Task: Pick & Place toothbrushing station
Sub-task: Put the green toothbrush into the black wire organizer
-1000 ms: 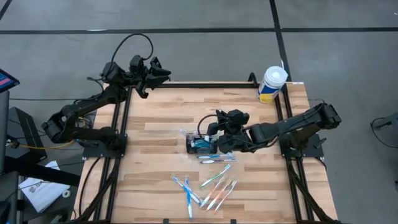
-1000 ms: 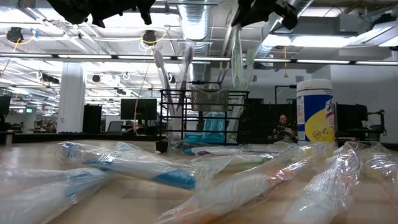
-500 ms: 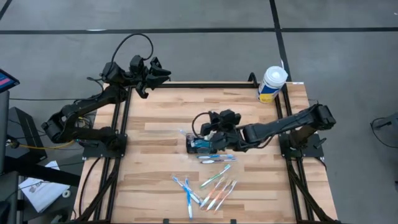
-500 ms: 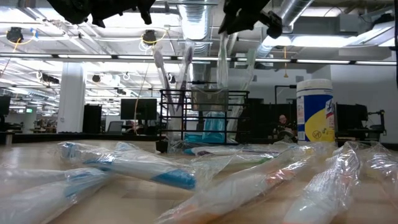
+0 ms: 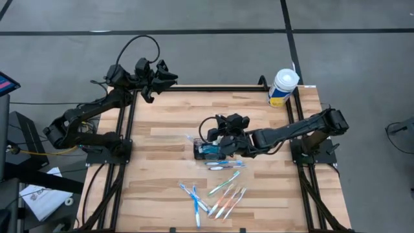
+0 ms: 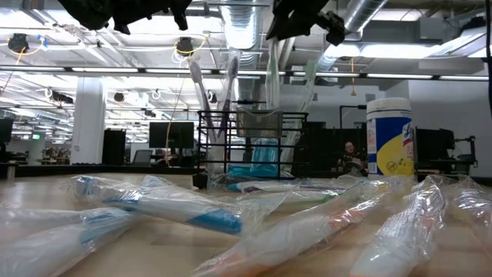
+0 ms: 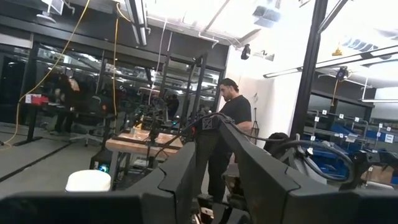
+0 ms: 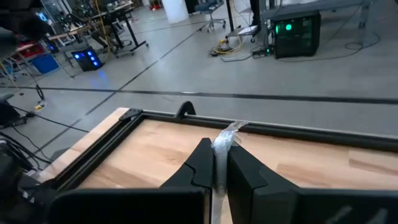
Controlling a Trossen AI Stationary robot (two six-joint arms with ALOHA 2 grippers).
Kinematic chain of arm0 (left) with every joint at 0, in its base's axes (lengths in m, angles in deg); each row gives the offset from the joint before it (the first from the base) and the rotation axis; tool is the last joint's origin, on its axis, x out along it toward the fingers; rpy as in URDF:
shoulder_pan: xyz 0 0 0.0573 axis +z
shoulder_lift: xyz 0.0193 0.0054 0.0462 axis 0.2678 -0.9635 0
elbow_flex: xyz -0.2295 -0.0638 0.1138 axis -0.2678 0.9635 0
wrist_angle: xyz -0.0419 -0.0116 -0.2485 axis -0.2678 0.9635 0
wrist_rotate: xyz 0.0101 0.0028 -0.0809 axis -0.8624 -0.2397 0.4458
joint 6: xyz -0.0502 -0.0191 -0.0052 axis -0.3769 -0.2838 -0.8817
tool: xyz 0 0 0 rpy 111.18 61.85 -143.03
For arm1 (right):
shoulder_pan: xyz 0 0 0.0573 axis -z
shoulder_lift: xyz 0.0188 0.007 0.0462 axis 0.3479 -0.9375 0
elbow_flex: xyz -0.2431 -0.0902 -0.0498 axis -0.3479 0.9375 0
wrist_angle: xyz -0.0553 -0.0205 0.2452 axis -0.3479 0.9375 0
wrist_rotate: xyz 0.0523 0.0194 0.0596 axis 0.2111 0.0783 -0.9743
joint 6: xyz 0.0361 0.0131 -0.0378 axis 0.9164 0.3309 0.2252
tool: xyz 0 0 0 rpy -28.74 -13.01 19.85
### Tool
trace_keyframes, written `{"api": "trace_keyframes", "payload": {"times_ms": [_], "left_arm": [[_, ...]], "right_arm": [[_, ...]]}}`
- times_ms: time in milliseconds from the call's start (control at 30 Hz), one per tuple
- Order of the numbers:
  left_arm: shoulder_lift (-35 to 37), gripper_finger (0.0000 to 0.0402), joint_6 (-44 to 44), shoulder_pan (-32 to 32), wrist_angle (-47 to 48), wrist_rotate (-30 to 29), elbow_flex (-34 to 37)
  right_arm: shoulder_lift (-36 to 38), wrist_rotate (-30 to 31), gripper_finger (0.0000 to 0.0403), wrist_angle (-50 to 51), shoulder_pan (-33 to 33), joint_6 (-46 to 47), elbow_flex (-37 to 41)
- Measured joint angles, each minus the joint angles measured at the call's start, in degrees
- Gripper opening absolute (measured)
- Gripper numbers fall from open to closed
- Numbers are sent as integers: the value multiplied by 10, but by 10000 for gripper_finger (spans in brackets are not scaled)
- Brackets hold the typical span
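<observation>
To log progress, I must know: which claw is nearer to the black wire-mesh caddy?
The right. The right claw hangs just above the caddy, shut on a wrapped toothbrush. The left claw waits at the table's far left corner.

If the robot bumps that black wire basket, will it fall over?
Maybe. The basket is open mesh, so probably light, and toothbrushes stick up tall, making it top-heavy. Its base looks wide, so it might slide instead.

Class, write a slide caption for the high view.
Right tool lowers a wrapped toothbrush into the small black wire-mesh caddy on the wooden table.
</observation>
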Motion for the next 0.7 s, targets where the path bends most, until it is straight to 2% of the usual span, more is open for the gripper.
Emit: {"api": "trace_keyframes", "payload": {"times_ms": [300,700], "left_arm": [[0,115,-2,0,0,1,1],[0,115,17,0,5,1,1]], "right_arm": [[18,8,10,10,-2,-31,0],[4,14,10,120,-20,102,0]]}}
